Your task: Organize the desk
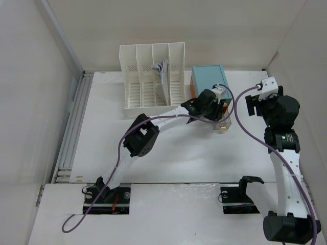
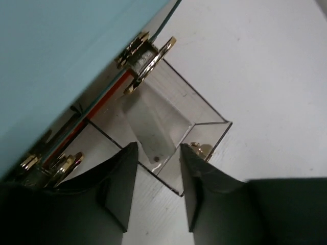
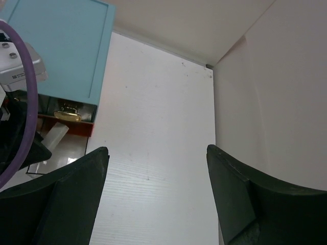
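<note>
At the back right of the desk (image 1: 153,163), against the teal-topped drawer box (image 1: 208,80): one clear drawer (image 2: 176,97), pulled out, holding a pale whitish piece (image 2: 148,127) (kind not discernible).

- Left gripper (image 2: 158,153): at the drawer front, fingers slightly apart with the pale piece's end between them. They do not pinch it.
- Right gripper (image 3: 157,150): spread wide, grasping nothing, above bare desk well apart to the right.
- Progress, judged: late stage. The piece looks stowed, and the drawer is left to shut.
- Also present: white file rack (image 1: 152,76) beside the box, a pale bundle (image 1: 162,69) in one slot.
- Obstructions: the left arm's purple cable (image 1: 234,107) loops just beside the open drawer.
</note>
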Motion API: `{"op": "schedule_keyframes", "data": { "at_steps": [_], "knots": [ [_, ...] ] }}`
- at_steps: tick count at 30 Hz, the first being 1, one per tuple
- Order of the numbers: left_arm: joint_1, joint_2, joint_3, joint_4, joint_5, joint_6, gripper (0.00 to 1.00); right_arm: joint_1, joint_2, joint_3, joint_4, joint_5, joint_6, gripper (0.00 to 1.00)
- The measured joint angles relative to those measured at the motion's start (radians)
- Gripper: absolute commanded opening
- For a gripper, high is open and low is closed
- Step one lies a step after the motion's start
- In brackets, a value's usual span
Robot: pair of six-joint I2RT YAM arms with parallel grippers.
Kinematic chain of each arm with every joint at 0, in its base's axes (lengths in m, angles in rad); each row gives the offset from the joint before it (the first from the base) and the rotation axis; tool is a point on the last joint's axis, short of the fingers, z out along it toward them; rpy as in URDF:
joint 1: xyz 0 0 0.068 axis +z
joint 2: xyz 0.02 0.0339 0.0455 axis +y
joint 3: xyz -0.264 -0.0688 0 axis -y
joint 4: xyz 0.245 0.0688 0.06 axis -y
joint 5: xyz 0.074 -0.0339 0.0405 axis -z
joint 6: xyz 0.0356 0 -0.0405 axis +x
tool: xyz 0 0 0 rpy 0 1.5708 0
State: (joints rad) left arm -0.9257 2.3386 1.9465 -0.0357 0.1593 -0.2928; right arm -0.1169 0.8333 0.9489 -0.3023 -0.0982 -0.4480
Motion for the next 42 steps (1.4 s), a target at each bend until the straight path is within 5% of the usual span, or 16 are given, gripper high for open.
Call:
{"op": "schedule_keyframes", "data": {
  "at_steps": [3,6,7,9,10,11,16,19,20,21,24,29,30,32,35,42],
  "knots": [
    [0.007,0.003,0.010,0.016,0.047,0.011,0.64,0.000,0.001,0.000,0.000,-0.003,0.000,0.82],
    [-0.003,0.003,0.023,0.029,0.066,0.016,0.71,0.000,0.006,0.000,0.000,-0.005,0.000,0.82],
    [-0.002,0.003,0.023,0.031,0.075,0.019,0.68,0.000,0.007,0.000,-0.001,-0.007,-0.001,0.82],
    [0.000,0.003,0.023,0.033,0.078,0.021,0.46,0.000,0.011,0.000,-0.001,-0.010,-0.001,0.82],
    [0.003,0.003,0.023,0.034,0.079,0.018,0.13,0.000,0.012,-0.001,-0.001,-0.011,-0.001,0.82],
    [0.008,0.003,0.017,0.043,0.079,0.017,0.04,0.000,0.013,-0.002,-0.001,-0.012,-0.001,0.82],
    [0.031,-0.048,-0.091,0.078,0.074,0.025,0.00,0.000,0.017,-0.006,-0.001,-0.011,-0.002,0.78],
    [0.037,-0.134,-0.226,0.123,0.065,0.022,0.00,-0.003,0.017,-0.016,0.003,-0.006,-0.004,0.61],
    [0.035,-0.171,-0.272,0.132,0.063,0.021,0.00,-0.005,0.017,-0.018,0.002,-0.006,-0.005,0.51],
    [0.032,-0.207,-0.313,0.144,0.064,0.021,0.00,-0.009,0.018,-0.019,0.002,-0.006,-0.004,0.26],
    [0.017,-0.341,-0.455,0.213,0.077,0.011,0.00,-0.016,0.018,-0.023,0.005,-0.024,-0.011,0.00],
    [-0.021,-0.653,-0.763,0.361,0.074,-0.006,0.00,-0.021,0.101,-0.018,-0.067,-0.248,-0.166,0.00],
    [-0.028,-0.710,-0.814,0.382,0.058,-0.008,0.05,-0.020,0.141,-0.008,-0.113,-0.316,-0.221,0.00],
    [-0.047,-0.823,-0.916,0.407,-0.007,-0.015,0.45,-0.020,0.261,0.041,-0.243,-0.439,-0.359,0.05],
    [-0.055,-0.926,-1.024,0.403,-0.127,-0.053,0.81,-0.020,0.496,0.171,-0.479,-0.558,-0.571,0.05],
    [-0.055,-0.941,-1.160,0.331,-0.303,-0.121,0.88,-0.018,0.819,0.360,-0.774,-0.647,-0.868,0.00]
  ]
}}
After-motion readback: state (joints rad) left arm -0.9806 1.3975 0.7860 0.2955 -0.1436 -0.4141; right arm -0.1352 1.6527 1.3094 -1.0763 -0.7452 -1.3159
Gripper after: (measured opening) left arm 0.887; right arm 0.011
